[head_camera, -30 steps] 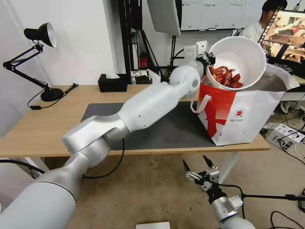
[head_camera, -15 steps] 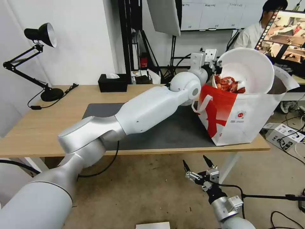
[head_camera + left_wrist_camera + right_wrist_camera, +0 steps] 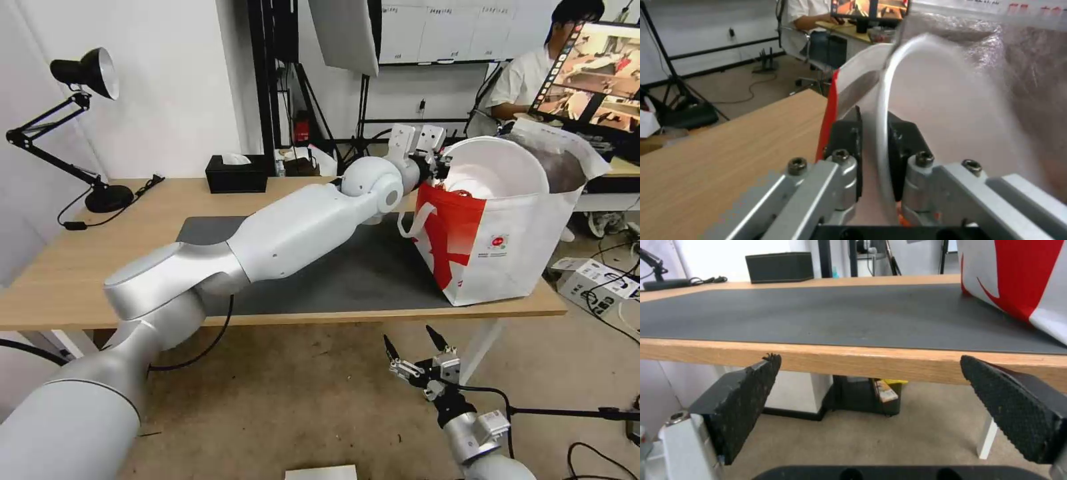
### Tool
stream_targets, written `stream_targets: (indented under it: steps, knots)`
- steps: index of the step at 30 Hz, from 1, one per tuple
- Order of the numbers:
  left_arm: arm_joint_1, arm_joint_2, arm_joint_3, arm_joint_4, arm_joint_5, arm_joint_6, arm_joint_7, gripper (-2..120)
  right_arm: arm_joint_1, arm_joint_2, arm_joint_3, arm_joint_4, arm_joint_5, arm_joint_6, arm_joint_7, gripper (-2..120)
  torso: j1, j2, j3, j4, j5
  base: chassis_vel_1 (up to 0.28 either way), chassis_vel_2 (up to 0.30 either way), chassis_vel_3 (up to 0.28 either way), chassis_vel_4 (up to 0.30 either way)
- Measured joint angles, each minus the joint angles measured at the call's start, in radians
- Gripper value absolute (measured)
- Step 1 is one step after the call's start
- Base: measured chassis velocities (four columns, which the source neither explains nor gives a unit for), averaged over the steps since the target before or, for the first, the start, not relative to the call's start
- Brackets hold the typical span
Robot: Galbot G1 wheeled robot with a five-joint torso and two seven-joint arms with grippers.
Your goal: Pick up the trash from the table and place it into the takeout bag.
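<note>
The white round bowl (image 3: pixel 497 175) stands tilted on its side, sunk partway into the mouth of the takeout bag (image 3: pixel 507 247) at the right end of the table (image 3: pixel 87 267). A trace of red shells shows at its lower rim. My left gripper (image 3: pixel 437 163) is opening around the bowl's rim at the bag's near-left top edge. In the left wrist view the black pads (image 3: pixel 846 133) stand slightly apart around the white rim of the bowl (image 3: pixel 882 110), with the bag's foil lining behind it. My right gripper (image 3: pixel 419 347) hangs open below the table's front edge, nothing between its fingers (image 3: pixel 742 400).
A dark grey mat (image 3: pixel 333 267) covers the table's middle. A black tissue box (image 3: pixel 235 173) and a black desk lamp (image 3: pixel 87 127) stand at the back left. Cables and a power strip lie on the floor at the right.
My left arm has carried the bowl down from above the bag into its mouth. The red shells are now mostly hidden. The right arm has not moved.
</note>
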Motion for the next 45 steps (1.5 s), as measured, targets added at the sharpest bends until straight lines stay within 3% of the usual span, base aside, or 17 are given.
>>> stream_targets:
  steps: [6,9,13,15,22,24,30,34,38,39,41,43,45]
  knots:
    - [0.013,0.005,-0.001,-0.015,0.001,0.003,0.0,37,0.0,0.0,0.0,0.0,0.0,0.0,0.0,100,0.0,0.0,0.0,-0.0002,0.0001,0.0,0.0,0.0,0.0]
    - [0.022,0.008,-0.006,-0.026,0.0,0.004,0.0,54,0.0,0.0,0.0,0.0,0.0,0.0,0.0,100,0.0,0.0,0.0,-0.0002,0.0,0.0,0.0,0.0,0.0]
    - [0.025,0.014,-0.012,-0.036,-0.002,0.003,0.0,61,0.0,0.0,0.0,0.0,0.0,0.0,0.0,100,0.0,0.0,0.0,-0.0003,0.0,0.0,0.0,0.0,0.0]
    - [0.032,0.045,-0.026,-0.077,-0.005,-0.016,-0.003,74,0.0,0.0,0.0,0.0,0.0,0.0,0.0,100,0.0,0.0,0.0,-0.0004,0.0001,0.0,0.0,0.0,0.0]
    - [0.036,0.159,-0.05,-0.185,-0.025,-0.045,-0.045,97,0.0,0.0,0.0,0.0,0.0,0.0,0.0,100,0.0,0.0,0.0,-0.0001,-0.0001,0.0,0.0,0.0,0.0]
    - [0.036,0.179,-0.052,-0.203,-0.029,-0.05,-0.049,99,0.0,0.0,0.0,0.0,0.0,0.0,0.0,100,0.0,0.0,0.0,-0.0001,-0.0001,0.0,0.0,0.0,0.0]
    - [0.058,0.331,-0.047,-0.316,-0.014,-0.147,-0.054,100,0.0,0.0,0.0,0.0,0.0,0.0,0.0,100,0.0,0.0,0.0,-0.0001,-0.0002,0.0,0.0,0.0,0.0]
    - [0.089,0.385,-0.065,-0.36,0.0,-0.181,-0.052,100,0.0,0.0,0.0,0.0,0.0,0.0,0.0,100,0.0,0.0,0.0,-0.0001,-0.0001,0.0,0.0,0.0,0.0]
    - [0.202,0.522,-0.15,-0.453,0.028,-0.225,-0.049,100,0.0,0.0,0.0,0.0,0.0,0.0,0.0,100,0.0,0.0,0.0,-0.0001,-0.0001,0.0,0.0,0.0,0.0]
    - [0.202,0.522,-0.15,-0.453,0.028,-0.225,-0.049,100,0.0,0.0,0.0,0.0,0.0,0.0,0.0,100,0.0,0.0,0.0,-0.0001,-0.0001,0.0,0.0,0.0,0.0]
    - [0.288,0.598,-0.218,-0.503,0.047,-0.244,-0.048,100,0.0,0.0,0.0,0.0,0.0,0.0,0.0,100,0.0,0.0,0.0,0.0002,-0.0003,0.0,0.0,0.0,0.0]
    - [0.308,0.613,-0.235,-0.512,0.053,-0.247,-0.048,100,0.0,0.0,0.0,0.0,0.0,0.0,0.0,100,0.0,0.0,0.0,0.0004,-0.0003,0.0,0.0,0.0,0.0]
    - [0.418,0.68,-0.334,-0.567,0.087,-0.277,-0.044,100,0.0,0.0,0.0,0.0,0.0,0.0,0.0,100,0.0,0.0,0.0,0.0001,-0.0002,0.0,0.0,0.0,0.0]
